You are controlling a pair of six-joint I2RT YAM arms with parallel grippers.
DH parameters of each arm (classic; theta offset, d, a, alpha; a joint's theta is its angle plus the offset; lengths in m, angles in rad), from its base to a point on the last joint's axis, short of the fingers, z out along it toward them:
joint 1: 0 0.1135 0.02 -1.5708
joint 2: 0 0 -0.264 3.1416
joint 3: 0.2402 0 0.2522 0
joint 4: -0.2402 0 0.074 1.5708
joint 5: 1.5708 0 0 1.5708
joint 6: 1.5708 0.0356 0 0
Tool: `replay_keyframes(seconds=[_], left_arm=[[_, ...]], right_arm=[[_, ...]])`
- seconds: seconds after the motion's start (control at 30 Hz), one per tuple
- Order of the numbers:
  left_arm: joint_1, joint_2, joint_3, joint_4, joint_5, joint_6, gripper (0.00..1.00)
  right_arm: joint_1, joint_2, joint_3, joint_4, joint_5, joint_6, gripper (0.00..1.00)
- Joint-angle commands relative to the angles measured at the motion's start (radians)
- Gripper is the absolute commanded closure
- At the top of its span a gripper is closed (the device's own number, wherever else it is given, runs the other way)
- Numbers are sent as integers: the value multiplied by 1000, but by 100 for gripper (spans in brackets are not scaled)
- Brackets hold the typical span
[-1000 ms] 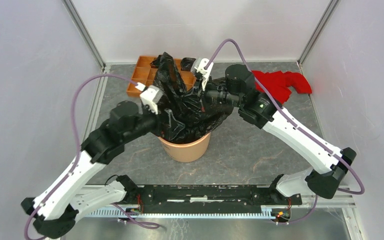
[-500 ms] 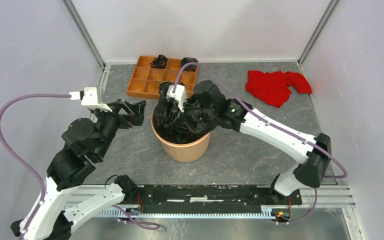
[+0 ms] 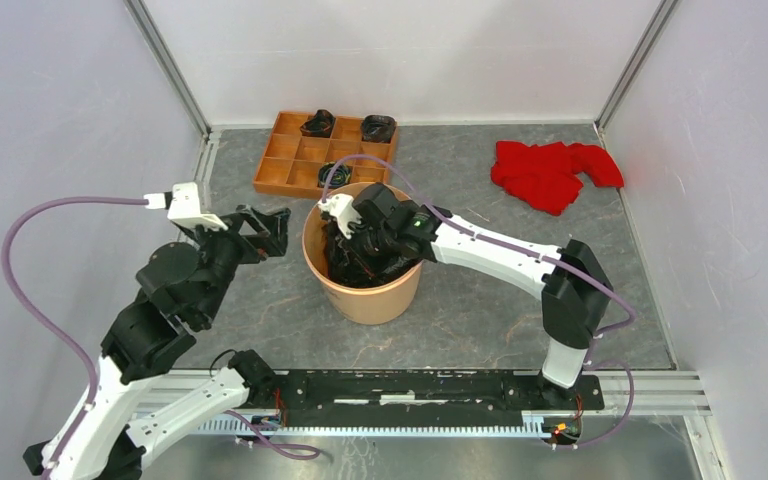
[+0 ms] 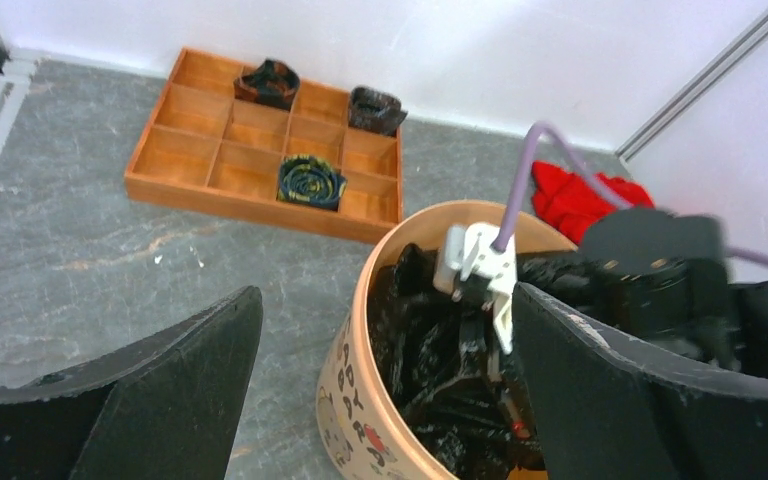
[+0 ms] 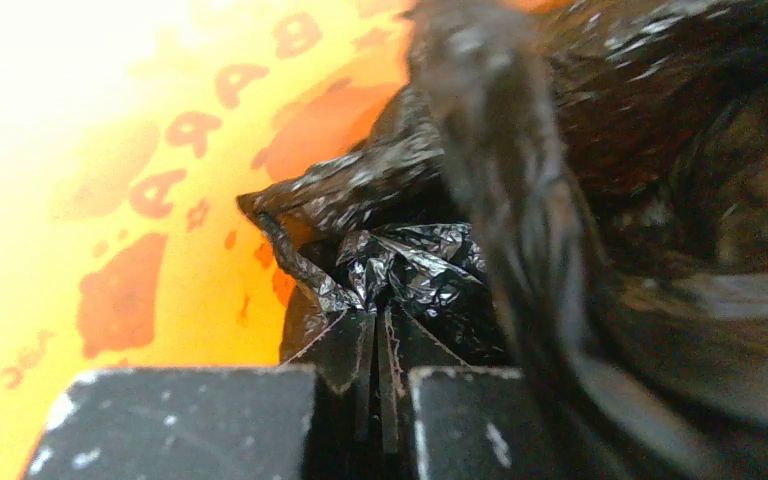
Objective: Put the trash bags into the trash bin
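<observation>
The peach-orange trash bin stands mid-table with the crinkly black trash bag bunched inside it, below the rim. My right gripper reaches down into the bin, and its jaws are closed on a fold of the bag; the right wrist view also shows the gripper beside the bin's orange inner wall. My left gripper is open and empty, hovering just left of the bin. In the left wrist view this gripper frames the bin and the bag.
An orange-brown wooden tray of square compartments sits behind the bin and holds small rolled black bundles. A red cloth lies at the back right. Enclosure walls stand on three sides.
My left gripper has drawn back to the left. My right gripper has pushed the bag from above the rim down into the bin.
</observation>
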Motion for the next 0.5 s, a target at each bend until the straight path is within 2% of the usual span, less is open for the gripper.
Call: replay_keyframes(seconds=[0.0, 0.3, 0.47], left_arm=[[0, 21, -72, -20, 26, -98, 0], [0, 16, -233, -15, 124, -248, 5], [0, -38, -338, 20, 156, -307, 6]], right_arm=[[0, -38, 78, 76, 77, 59, 99], [-2, -67, -139, 547, 208, 436, 99], [19, -66, -213, 649, 322, 506, 99]])
